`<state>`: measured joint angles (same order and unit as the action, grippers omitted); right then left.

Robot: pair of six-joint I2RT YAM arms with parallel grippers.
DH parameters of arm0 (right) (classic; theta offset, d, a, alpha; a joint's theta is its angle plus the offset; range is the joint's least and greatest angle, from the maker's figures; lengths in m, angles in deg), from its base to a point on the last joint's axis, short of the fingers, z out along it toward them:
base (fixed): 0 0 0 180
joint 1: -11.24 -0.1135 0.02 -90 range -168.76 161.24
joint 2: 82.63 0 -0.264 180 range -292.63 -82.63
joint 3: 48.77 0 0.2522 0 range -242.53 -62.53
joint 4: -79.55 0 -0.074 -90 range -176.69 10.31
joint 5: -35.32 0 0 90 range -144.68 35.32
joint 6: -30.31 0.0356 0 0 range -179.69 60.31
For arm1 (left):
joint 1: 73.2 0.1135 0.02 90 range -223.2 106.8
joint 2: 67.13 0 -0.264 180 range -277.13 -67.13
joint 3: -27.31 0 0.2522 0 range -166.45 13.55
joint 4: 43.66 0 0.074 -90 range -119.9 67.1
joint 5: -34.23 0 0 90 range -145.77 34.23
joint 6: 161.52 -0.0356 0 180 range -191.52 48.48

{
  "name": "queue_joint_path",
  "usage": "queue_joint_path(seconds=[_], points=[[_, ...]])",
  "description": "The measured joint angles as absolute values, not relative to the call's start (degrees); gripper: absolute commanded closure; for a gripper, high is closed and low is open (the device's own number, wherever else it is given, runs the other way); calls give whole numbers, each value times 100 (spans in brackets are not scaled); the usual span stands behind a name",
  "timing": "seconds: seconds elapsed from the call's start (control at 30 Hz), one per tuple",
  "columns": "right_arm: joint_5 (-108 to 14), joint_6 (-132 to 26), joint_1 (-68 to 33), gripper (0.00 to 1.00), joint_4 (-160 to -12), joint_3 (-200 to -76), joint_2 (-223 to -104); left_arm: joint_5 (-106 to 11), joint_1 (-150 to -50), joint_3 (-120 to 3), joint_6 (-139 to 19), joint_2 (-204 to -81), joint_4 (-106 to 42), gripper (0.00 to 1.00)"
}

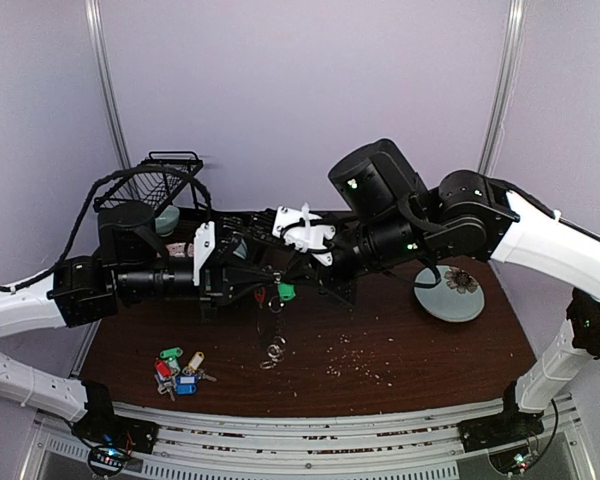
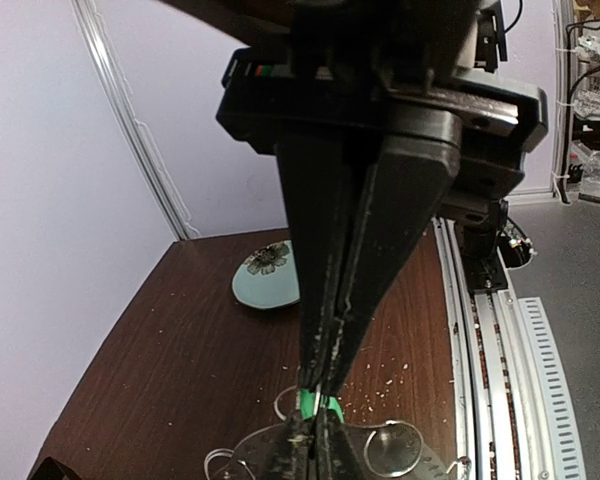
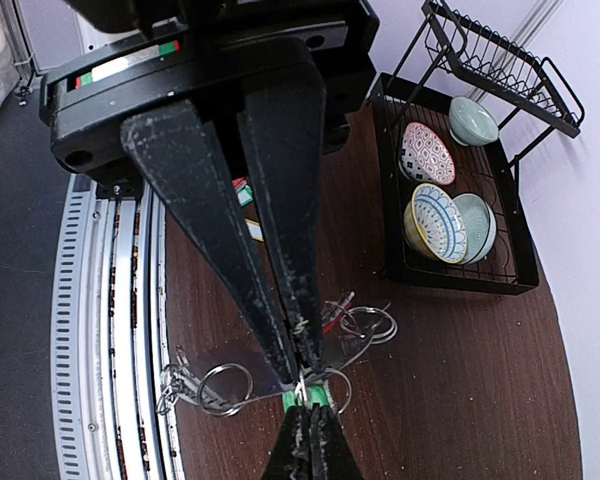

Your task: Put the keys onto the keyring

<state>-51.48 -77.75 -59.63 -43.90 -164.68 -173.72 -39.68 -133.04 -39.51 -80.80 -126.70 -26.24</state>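
Left hand (image 2: pixel 320 398) pinched shut on green-tagged key (image 1: pixel 286 292), mid-air over bench (image 1: pixel 410 345). Right hand (image 3: pixel 300 372) shut at same spot; on key or ring, cannot tell. Keyring (image 2: pixel 385 450) just below tips; other keys (image 1: pixel 180 370) lie on bench. Likely light, stiff, slippery metal: better hold by plastic tag

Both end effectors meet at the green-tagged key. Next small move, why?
Likely a small twist of the left end effector, shut on the green-tagged silver key, to work it onto the flat silver-grey oval keyring. The right end effector is shut tip to tip with it.
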Motion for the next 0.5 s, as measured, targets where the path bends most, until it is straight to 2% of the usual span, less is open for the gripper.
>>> queue_joint_path(seconds=[0.13,0.2,0.4,0.43,0.5], points=[[-5150,-7775,-5972,100,-4392,-16468,-17372,-4037,-13306,-3975,-8089,-12742,-2602,90],[-5152,-7775,-5972,100,-4386,-16468,-17372,-4055,-13306,-3984,-8093,-12769,-2589,100],[-5183,-7782,-5972,100,-4390,-16468,-17372,-4064,-13306,-4003,-8111,-12751,-2541,100],[-5183,-7779,-5974,97,-4399,-16468,-17372,-4064,-13306,-4003,-8113,-12738,-2543,100],[-5172,-7777,-5974,83,-4460,-16466,-17363,-4066,-13310,-3944,-8113,-12666,-2600,100]])
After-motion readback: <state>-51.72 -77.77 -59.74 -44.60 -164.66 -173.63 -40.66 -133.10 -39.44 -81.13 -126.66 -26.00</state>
